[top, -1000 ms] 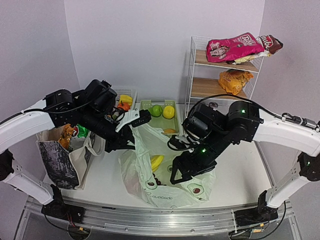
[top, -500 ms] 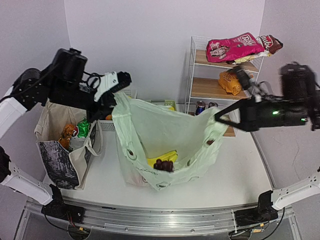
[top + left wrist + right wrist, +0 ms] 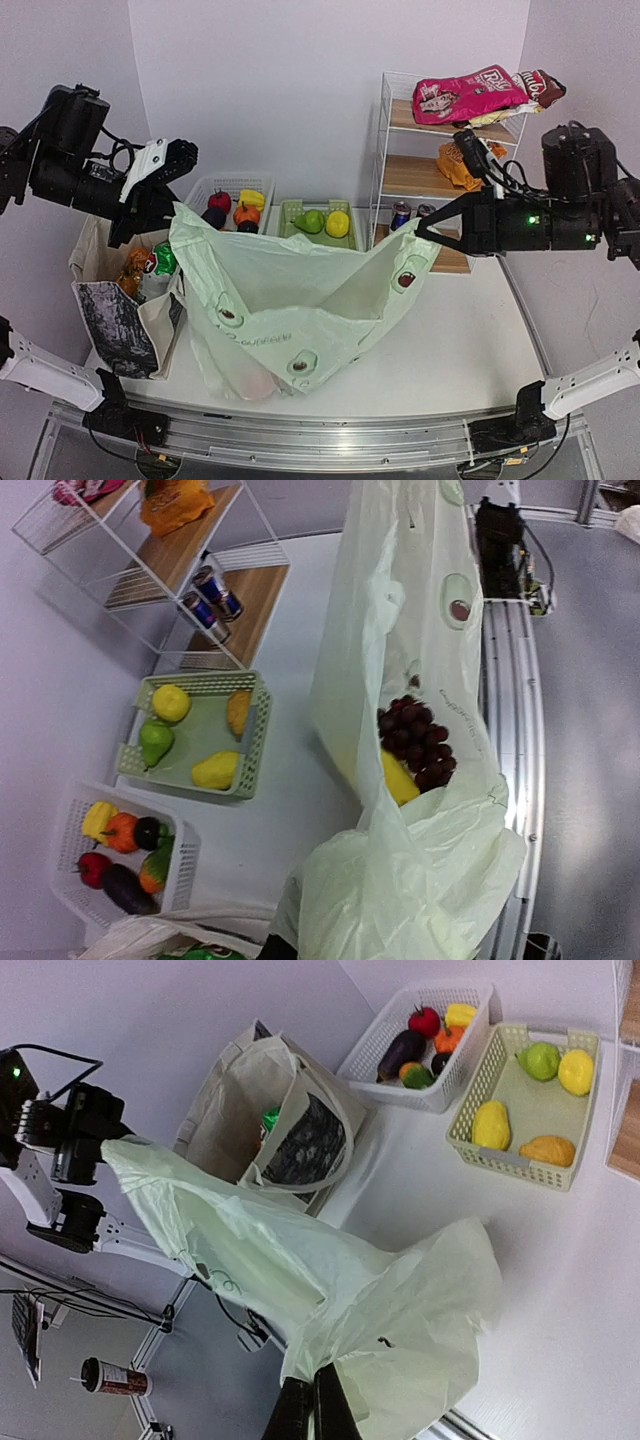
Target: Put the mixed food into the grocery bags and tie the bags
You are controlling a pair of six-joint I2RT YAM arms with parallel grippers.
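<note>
We are seeing both arms swung wider apart than a moment ago, stretching the load out. The left gripper (image 3: 166, 196) is clenching one top corner of the pale-green plastic bag (image 3: 290, 300), right above the canvas tote (image 3: 120, 320). The right gripper (image 3: 424, 231) is pinching the opposite corner, well away from the tote. The bag is sagging onto the table (image 3: 470, 330) just beside the tote, with grapes (image 3: 420, 745) and a banana (image 3: 398, 778) lying inside. An orange snack packet (image 3: 130, 272) is sitting in the tote.

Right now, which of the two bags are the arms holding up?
The pale-green plastic bag, stretched open between the left gripper and right gripper. The beige tote stands alone at the left.
</note>
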